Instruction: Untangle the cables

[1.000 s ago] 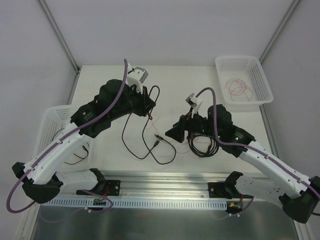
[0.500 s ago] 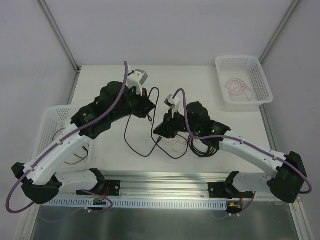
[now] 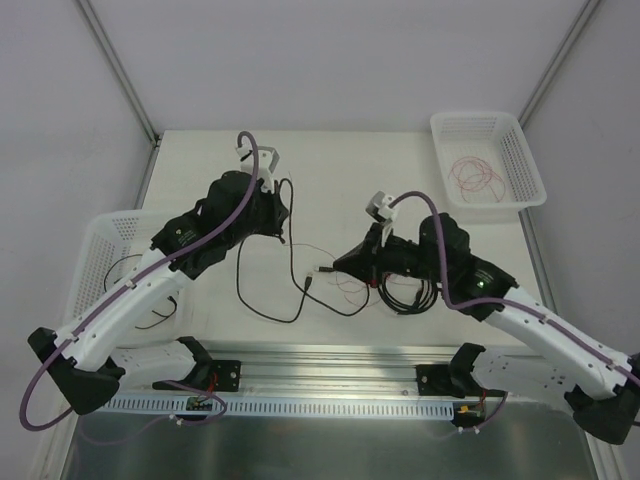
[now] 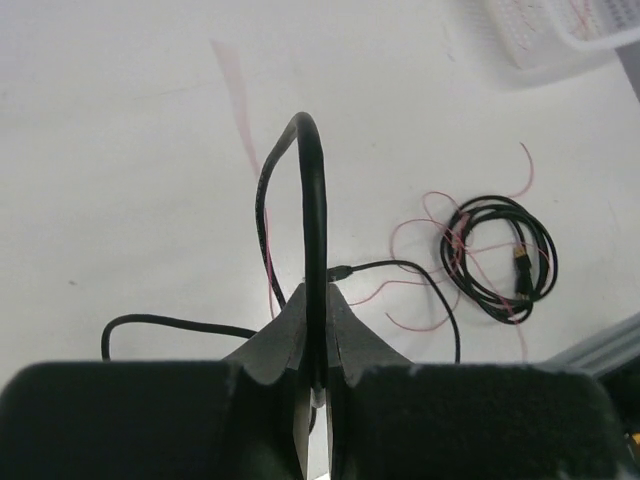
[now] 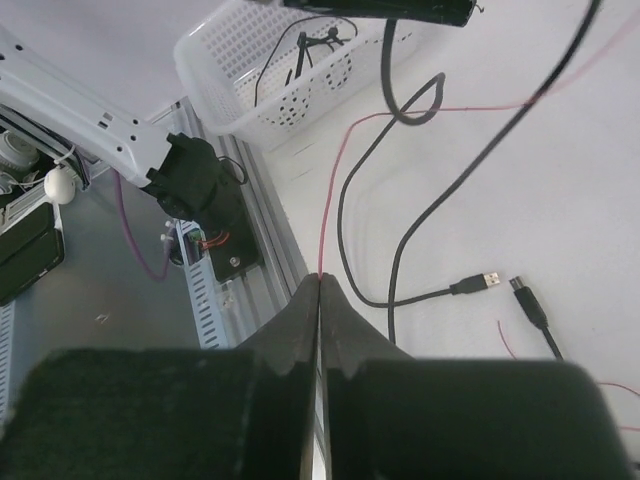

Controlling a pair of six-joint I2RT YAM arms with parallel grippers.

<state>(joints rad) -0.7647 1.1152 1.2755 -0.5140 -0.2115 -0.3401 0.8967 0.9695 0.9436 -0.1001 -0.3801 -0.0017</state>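
Cables (image 5: 484,140) sprawl over the table (image 3: 190,160), most of them left of the black coil (image 3: 395,303) — we take that coil as our mark. Our left gripper (image 4: 316,295) sits well left of the coil, its fingers closed on a black cable (image 4: 318,200) that arches up in a loop above the tips. Our right gripper (image 5: 320,280) hangs just left of the coil, shut on the thin red wire (image 5: 333,190), which runs up and away from the tips. Two plugs (image 5: 487,278) lie near each other on the table, left of the coil. Red strands thread through the coil itself. Far right of the coil and behind it stands a white basket (image 3: 520,150) holding red wire — a second basket (image 3: 100,235), far left of the coil, holds black cables.
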